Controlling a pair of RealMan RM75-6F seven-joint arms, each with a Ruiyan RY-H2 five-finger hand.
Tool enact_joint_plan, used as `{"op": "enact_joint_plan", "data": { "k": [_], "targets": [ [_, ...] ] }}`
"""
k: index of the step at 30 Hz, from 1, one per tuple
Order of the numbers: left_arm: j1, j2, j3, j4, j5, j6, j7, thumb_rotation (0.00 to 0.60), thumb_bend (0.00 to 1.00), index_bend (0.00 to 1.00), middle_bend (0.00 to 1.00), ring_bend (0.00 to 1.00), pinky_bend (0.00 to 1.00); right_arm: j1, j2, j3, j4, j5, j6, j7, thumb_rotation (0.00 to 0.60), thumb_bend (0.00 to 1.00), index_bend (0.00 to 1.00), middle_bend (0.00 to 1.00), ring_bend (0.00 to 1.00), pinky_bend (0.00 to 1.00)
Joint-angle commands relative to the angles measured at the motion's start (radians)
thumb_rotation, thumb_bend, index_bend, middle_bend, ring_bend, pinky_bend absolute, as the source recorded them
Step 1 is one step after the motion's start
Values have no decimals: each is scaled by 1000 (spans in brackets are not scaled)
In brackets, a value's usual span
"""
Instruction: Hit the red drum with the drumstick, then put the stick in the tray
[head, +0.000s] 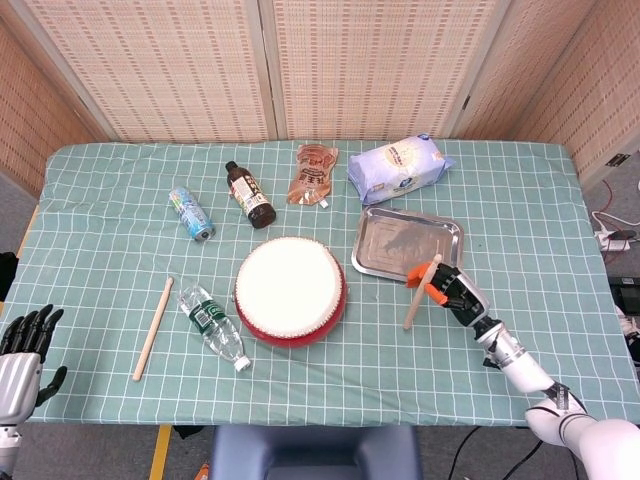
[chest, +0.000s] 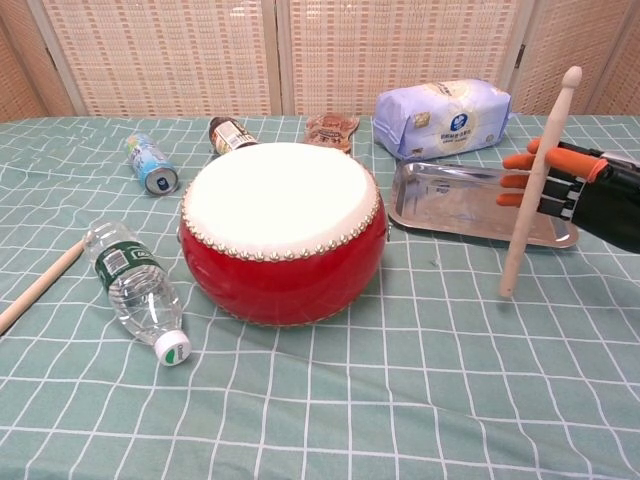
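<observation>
Upright, the drumstick (chest: 536, 188) sat gripped in the right robot hand (chest: 572, 183) beside the tray (chest: 455, 203). Meanwhile the left robot hand (head: 22, 352) hung open, holding nothing.

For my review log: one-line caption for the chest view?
Right hand holds drumstick nearly upright beside tray, right of red drum.

Head view looks steeply down from above over the whole table (head: 520, 200), chest view sits low and close facing the screen, both sharing the drum (head: 290, 290) and tray (chest: 470, 205).
</observation>
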Motion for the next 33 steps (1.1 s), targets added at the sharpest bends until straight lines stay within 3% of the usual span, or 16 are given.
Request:
{"op": "enact_joint_plan", "data": {
  "k": [1,13,19,33],
  "targets": [
    [-1,0,1,-1,1,-1,1,600,292,0,0,0,19,-4,-14,-15,33,-7,15,23,600,499,473,409,358,340],
    [-3,0,3,-4,-1,-6,8,600,291,0,0,0,19,-16,-39,-59,122,-21,32,76,600,492,433,409,358,340],
    [-3,-1,3,-4,-2,-8,10,600,291,0,0,0,19,-18,-48,-64,146,-13,22,85,600,345,433,409,358,341],
    [-4,-2,5,-2,-7,-14,10,600,292,0,0,0,19,14,-70,-104,122,-46,-24,-148,600,325,473,422,363,342]
  ]
}}
